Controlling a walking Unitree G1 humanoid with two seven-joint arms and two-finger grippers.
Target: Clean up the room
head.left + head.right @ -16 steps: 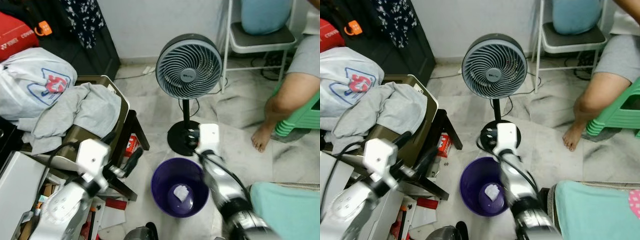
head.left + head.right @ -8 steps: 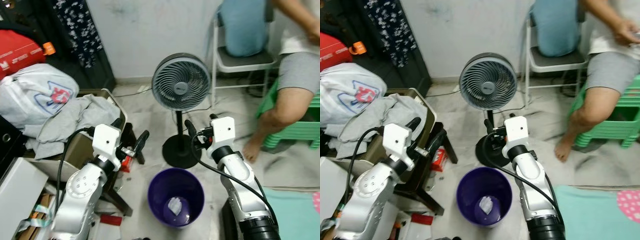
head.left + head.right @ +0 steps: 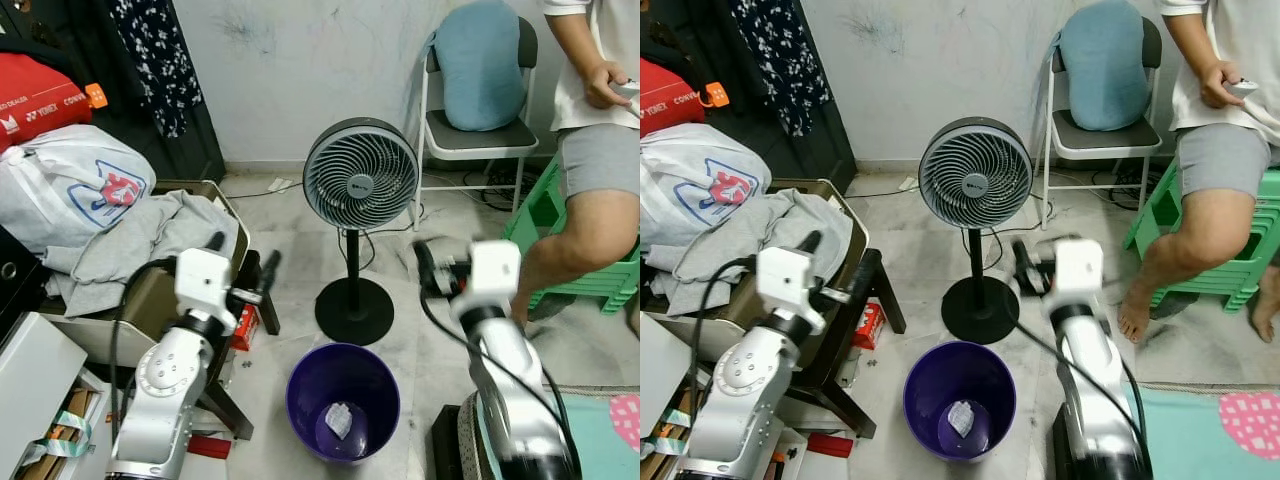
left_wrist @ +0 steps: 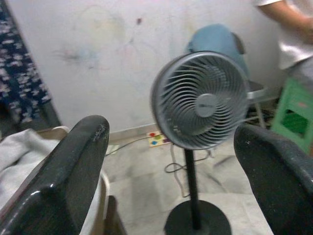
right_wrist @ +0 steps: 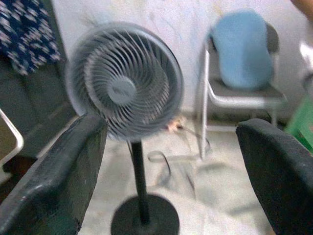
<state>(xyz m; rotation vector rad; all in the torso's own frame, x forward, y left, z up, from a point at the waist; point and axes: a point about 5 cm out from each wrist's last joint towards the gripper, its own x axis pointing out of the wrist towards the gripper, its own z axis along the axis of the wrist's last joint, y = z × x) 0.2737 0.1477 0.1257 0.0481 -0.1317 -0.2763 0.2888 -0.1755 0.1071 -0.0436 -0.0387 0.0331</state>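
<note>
Rising from the downward look of a second before, the head camera took in the pedestal fan (image 3: 360,180), the folding chair (image 3: 478,135) and a seated person (image 3: 590,150), which suggested one disposal was finished and the next item was being sought. Both arms were raised, the left pincer (image 3: 240,262) and right pincer (image 3: 428,268) spread wide and empty. Below and between them stood the purple bin (image 3: 343,400), a crumpled paper scrap (image 3: 338,421) on its floor.
</note>
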